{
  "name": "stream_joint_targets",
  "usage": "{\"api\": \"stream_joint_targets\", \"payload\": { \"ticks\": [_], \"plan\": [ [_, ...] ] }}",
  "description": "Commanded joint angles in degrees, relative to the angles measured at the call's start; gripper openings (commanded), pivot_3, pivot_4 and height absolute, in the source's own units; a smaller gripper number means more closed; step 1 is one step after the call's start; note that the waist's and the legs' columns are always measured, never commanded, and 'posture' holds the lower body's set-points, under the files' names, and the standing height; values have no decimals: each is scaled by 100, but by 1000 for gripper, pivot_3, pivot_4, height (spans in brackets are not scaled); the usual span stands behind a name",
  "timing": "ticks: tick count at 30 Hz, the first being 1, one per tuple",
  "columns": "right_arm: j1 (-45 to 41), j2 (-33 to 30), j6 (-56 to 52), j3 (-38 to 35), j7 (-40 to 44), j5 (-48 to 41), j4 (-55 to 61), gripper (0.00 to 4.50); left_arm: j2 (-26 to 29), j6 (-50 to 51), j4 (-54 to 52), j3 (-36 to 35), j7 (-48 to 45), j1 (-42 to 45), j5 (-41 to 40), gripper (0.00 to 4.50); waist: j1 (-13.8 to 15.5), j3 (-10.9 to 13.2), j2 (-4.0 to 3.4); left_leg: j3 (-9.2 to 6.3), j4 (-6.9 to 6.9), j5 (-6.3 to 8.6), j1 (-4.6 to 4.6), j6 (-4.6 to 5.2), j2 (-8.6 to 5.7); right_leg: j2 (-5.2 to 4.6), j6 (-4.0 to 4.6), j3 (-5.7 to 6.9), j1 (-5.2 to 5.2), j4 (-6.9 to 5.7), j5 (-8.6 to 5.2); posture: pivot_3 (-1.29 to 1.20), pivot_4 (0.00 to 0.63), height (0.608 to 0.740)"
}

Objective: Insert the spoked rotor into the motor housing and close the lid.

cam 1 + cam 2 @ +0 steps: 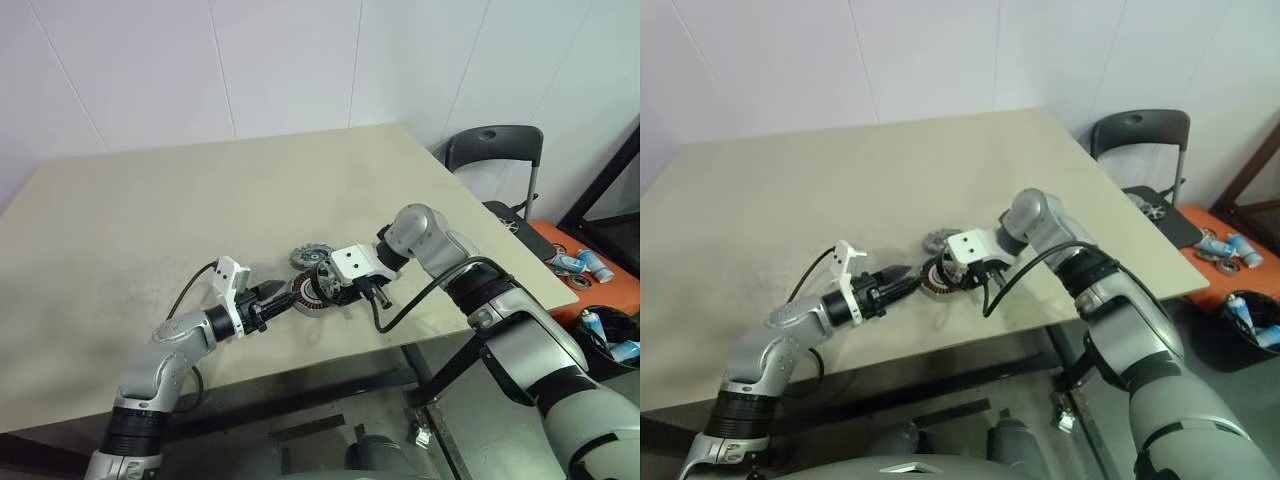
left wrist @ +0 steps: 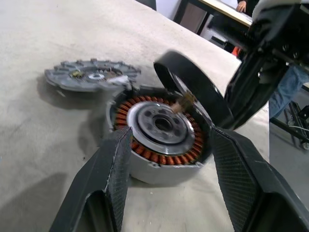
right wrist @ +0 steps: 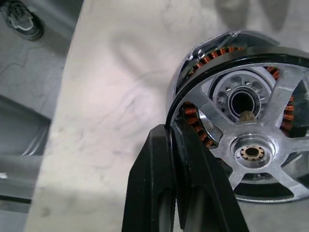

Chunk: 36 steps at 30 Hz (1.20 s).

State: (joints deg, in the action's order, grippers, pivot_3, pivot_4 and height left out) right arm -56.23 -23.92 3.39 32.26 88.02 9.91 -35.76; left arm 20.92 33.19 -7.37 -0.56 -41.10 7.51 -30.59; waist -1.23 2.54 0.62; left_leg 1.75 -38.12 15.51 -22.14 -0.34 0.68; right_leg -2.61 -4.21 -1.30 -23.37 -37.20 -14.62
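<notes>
The motor housing [image 2: 161,126], with coppery windings around a silver centre, sits on the table [image 1: 150,220] near its front edge. My left gripper [image 2: 166,145] is part open at it, one finger towards each side. My right gripper [image 3: 170,128] is shut on the dark rim of the spoked rotor [image 3: 256,140]. The rotor is tilted over the housing, its lower edge at the housing's rim. The head views show both grippers meeting at the housing [image 1: 305,296]. The lid [image 2: 89,75], a flat grey notched disc, lies on the table just behind the housing.
A black chair [image 1: 495,150] stands past the table's right edge. Beside it is an orange case [image 1: 590,270] with cans on it. A person's legs [image 2: 289,87] show beyond the table in the left wrist view.
</notes>
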Motion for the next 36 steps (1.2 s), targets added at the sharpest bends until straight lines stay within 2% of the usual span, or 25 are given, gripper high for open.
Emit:
{"api": "stream_joint_targets", "payload": {
  "ticks": [1,7,13,21,36],
  "plan": [
    [-264,86,157,-218,-139,-59,26,18,-27,-121,-206,-58,-5,41,-49,2701,4,0,0,0,0,0,0,0,0,-2,0,0,0,1,0,0,0,740],
    [-290,112,0,-309,91,-273,412,18,-30,-135,-169,-60,-13,40,-37,2701,1,1,-1,0,1,1,-1,-1,0,-7,4,0,-2,0,-1,0,0,740],
    [-180,-210,-175,-363,432,-456,980,18,-32,-120,-152,-59,-18,88,-42,2701,10,0,-1,-1,3,1,-4,-2,1,-12,7,-1,-5,2,-1,0,0,740],
    [-121,-315,-275,-242,448,-567,1286,18,-23,-112,-133,-51,-47,155,-46,2701,17,0,-1,-3,6,2,-8,-3,0,-19,11,-5,-9,6,-2,0,0,740],
    [-118,254,131,-27,-12,-102,243,18,-104,-255,26,-39,-48,94,27,2701,10,0,-1,-2,10,3,-21,-5,-1,-26,16,-6,-22,8,-1,0,0,740]
  ]
}}
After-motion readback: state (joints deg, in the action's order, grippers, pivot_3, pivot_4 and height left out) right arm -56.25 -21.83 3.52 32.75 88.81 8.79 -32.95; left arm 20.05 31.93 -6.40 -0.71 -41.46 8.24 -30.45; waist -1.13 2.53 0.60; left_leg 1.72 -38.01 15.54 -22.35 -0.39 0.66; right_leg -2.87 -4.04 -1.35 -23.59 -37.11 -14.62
